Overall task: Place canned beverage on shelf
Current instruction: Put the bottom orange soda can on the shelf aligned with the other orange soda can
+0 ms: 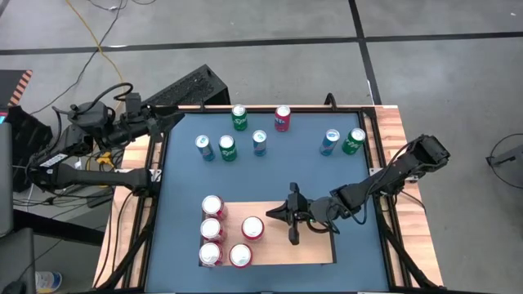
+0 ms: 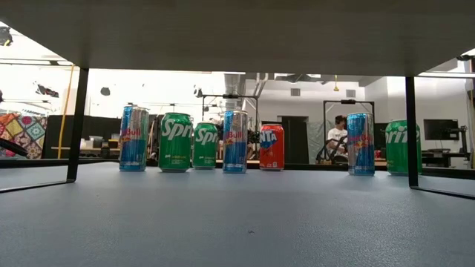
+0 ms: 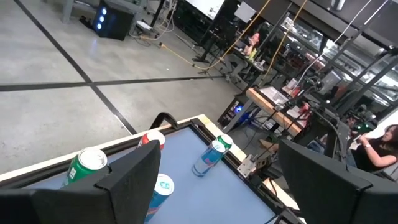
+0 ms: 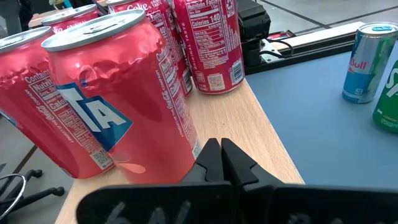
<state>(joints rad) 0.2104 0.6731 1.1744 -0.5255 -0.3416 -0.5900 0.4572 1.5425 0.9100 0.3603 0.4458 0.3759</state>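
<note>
Five red cans [image 1: 212, 206] already stood on the shelf [image 1: 315, 249], clustered at its left end in the lower centre of the high view — that much of the stocking looked done. Seven more cans [image 1: 227, 148] waited upright on the blue table [image 1: 184, 180] across the upper middle. The right gripper [image 1: 292, 219] hung over the shelf just right of the cluster, fingers pressed together and empty. The left gripper [image 1: 172, 119], spread wide and empty, sat at the upper left — so most cans remained.

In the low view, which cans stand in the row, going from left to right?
Red Bull can → large Sprite can → smaller Sprite can → Red Bull can → Fanta can → Red Bull can → Sprite can.
</note>
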